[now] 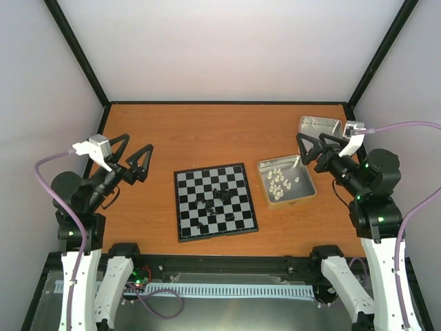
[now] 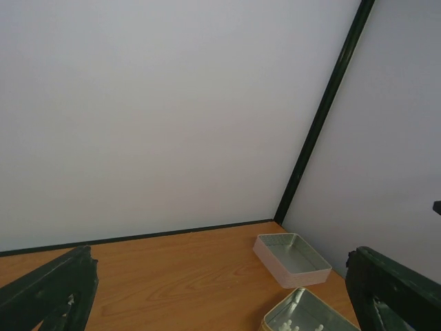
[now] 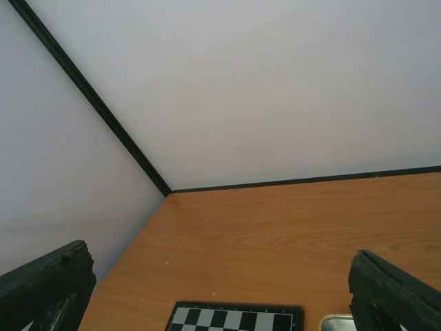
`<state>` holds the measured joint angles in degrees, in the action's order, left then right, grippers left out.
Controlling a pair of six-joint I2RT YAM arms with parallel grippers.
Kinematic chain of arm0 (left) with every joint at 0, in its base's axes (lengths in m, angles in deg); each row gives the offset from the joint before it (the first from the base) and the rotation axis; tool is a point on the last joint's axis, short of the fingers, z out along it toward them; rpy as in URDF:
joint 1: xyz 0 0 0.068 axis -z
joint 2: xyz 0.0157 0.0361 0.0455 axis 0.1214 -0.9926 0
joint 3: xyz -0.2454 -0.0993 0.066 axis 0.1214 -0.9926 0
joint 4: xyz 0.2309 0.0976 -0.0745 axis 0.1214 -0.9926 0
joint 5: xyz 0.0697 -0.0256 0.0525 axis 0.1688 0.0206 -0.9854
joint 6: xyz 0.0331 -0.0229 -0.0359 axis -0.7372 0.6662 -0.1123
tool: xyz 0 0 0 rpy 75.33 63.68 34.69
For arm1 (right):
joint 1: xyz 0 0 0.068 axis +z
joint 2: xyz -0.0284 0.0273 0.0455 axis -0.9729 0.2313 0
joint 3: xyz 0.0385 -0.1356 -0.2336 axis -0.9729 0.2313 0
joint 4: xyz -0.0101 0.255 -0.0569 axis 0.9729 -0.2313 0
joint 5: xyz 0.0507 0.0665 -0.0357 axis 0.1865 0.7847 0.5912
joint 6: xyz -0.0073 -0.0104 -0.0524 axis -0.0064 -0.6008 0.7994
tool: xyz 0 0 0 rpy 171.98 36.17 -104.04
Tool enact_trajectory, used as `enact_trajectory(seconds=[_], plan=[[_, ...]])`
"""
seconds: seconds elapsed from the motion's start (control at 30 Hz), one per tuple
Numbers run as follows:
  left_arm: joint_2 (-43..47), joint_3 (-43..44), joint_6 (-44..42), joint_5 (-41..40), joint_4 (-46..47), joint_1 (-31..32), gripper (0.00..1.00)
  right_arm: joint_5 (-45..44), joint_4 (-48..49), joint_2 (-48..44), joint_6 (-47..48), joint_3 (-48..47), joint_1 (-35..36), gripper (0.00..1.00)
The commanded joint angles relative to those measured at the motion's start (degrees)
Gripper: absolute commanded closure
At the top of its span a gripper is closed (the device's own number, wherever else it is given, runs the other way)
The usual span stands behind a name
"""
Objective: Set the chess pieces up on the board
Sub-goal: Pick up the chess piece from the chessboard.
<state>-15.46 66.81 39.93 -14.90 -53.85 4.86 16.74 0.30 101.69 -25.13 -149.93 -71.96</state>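
Here, table [image 1: 207,131]: an orange-brown wooden top is filling the enclosure floor, with pale walls rising at 9, 12 and 3 o'clock.
Left gripper [image 1: 140,141]: it is hanging above the table at 9 o'clock from the board, pointing toward 2 o'clock. Its jaws are standing wide apart and are holding nothing. In the left wrist view only bare wood and the two tins are showing between its fingers [image 2: 48,293].
Right gripper [image 1: 310,136]: it is hovering at 2 o'clock from the board, over the gap between the two tins. Its jaws are also spread wide and gripping nothing. Its fingers [image 3: 389,293] are framing the board's far edge in the right wrist view.
Board [image 1: 189,183]: the black and light-grey chessboard is lying flat near the table's middle, a little toward 6 o'clock and turned slightly anticlockwise.
Near tin [image 1: 262,165]: a shiny open tin is sitting just beside the board at 3 o'clock.
Far tin [image 1: 319,125]: an empty shiny tin is resting at 1 o'clock from the near tin, close to the corner.
Black chess pieces [image 1: 213,200]: they are sitting loosely clustered on the board's central squares, not in rows. Whether each is upright is too small to tell.
Cream pieces [image 1: 281,181]: they are lying scattered inside the near tin.
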Motion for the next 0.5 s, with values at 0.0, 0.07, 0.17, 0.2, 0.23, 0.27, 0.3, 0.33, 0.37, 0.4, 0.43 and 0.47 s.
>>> enact_trajectory(seconds=[0.0, 0.07, 0.17, 0.2, 0.23, 0.27, 0.3, 0.33, 0.37, 0.4, 0.43, 0.47], plan=[[1.57, -1.51, 1.82, 2.88, 4.6, 0.54, 0.0, 1.74, 2.43, -1.23, -4.48, 1.75, -0.75, 0.0], [2.08, -2.48, 1.42, 3.4, 4.54, 0.53, 0.0, -0.84, 3.08, -2.18, -6.92, 3.22, -0.81, 0.0], [2.44, -4.2, -1.02, 5.67, 3.8, 0.58, 0.0, 1.4, 5.62, -2.74, -7.21, 5.64, -0.86, 0.0], [2.55, -5.16, -1.85, 7.0, 3.59, 0.59, 0.0, 3.13, 6.42, -2.45, -6.76, 6.26, -0.87, 0.0], [2.4, -6.07, -2.13, 7.95, 3.31, 0.63, 0.0, 4.77, 6.77, -1.7, -6.59, 6.64, -0.89, 0.0], [2.08, -7.0, -1.89, 8.73, 2.81, 0.64, 0.0, 6.05, 6.58, -0.77, -6.37, 6.82, -0.9, 0.0], [1.37, -7.98, -1.37, 9.39, 2.13, 0.66, 0.0, 7.55, 6.14, 0.52, -5.82, 6.86, -0.92, 0.0], [0.53, -8.62, -0.44, 9.61, 0.35, 0.68, 0.0, 8.88, 5.66, 1.85, -5.03, 6.78, -0.93, 0.0], [-0.56, -9.22, 0.67, 9.71, -1.16, 0.67, 0.0, 9.83, 5.01, 3.17, -4.37, 6.8, -0.9, 0.02], [-1.6, -10.15, 1.92, 9.82, -2.2, 0.68, 0.0, 10.42, 4.34, 4.47, -3.74, 6.8, -0.83, 0.05], [-2.57, -11.05, 3.56, 9.85, -3.12, 0.77, 0.0, 10.91, 3.85, 5.61, -3.07, 7.03, -0.61, 0.07], [-3.42, -11.86, 4.97, 9.57, -3.76, 0.94, 0.0, 10.87, 3.59, 6.65, -2.55, 7.26, -0.18, 0.09]])
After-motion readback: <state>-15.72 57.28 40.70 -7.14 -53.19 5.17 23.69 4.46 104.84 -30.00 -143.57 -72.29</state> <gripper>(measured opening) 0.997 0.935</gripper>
